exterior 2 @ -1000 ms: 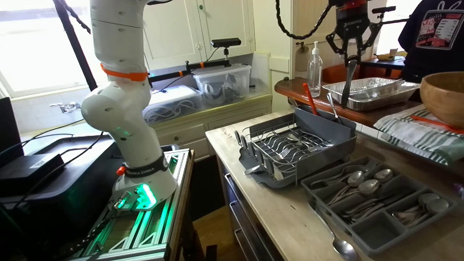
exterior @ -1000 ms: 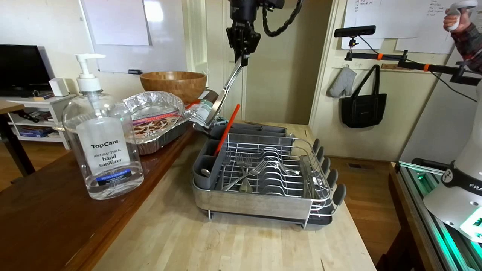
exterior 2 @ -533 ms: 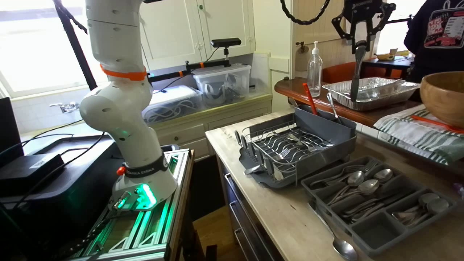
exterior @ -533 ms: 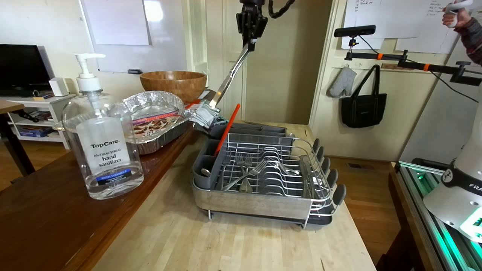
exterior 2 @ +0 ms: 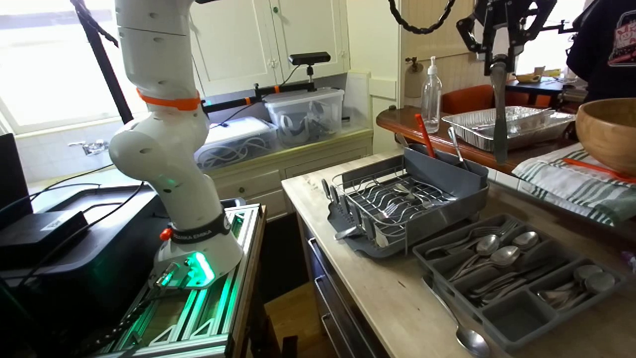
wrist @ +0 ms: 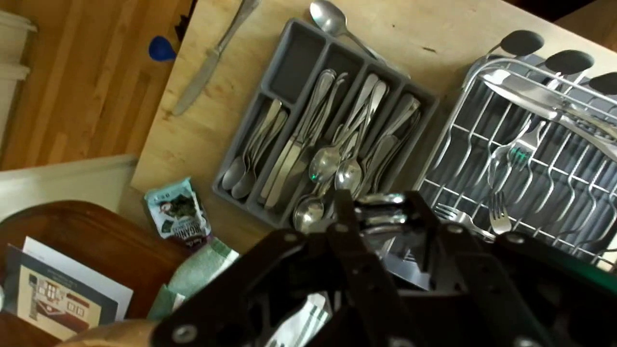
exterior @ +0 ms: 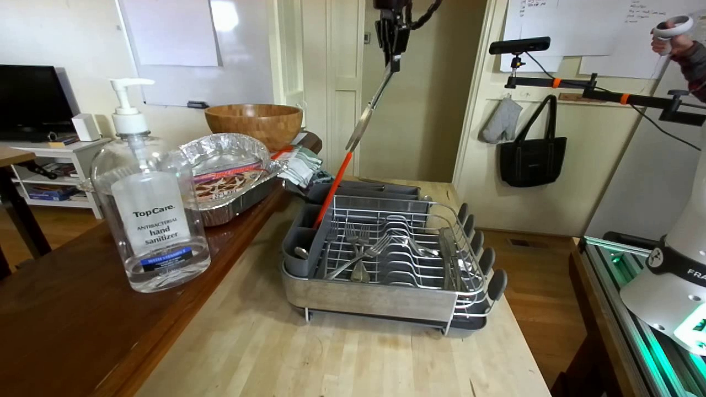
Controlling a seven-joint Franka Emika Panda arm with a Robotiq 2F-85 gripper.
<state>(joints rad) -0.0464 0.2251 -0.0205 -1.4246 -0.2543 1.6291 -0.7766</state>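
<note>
My gripper (exterior: 393, 63) is shut on a silver table knife (exterior: 367, 113), which hangs at a slant, blade down. The same knife (exterior 2: 500, 114) appears near upright in an exterior view, under the gripper (exterior 2: 499, 63). In the wrist view, shiny metal of the knife's handle (wrist: 383, 220) spans the gap between the fingertips (wrist: 344, 197); whether it is one piece or two is unclear. Below is a grey cutlery tray (exterior 2: 519, 318) of spoons, forks and knives. Beside it stands the dish rack (exterior: 369, 300), holding forks and knives. Its red handle (exterior 2: 425, 135) is apart from the knife.
A loose spoon (exterior 2: 471, 340) rests against the tray's side, and a loose knife (wrist: 205, 74) lies near the counter edge. A striped towel (exterior 2: 586, 186), wooden bowl (exterior 2: 608, 134), foil pan (exterior 2: 502, 144) and sanitizer bottle (exterior: 157, 220) stand along the raised ledge. A snack packet (wrist: 176, 212) lies nearby.
The gripper, still holding the knife, has moved rightward in both exterior views. Its blade tip has left the area over the towel and now lines up with the red handle in an exterior view.
</note>
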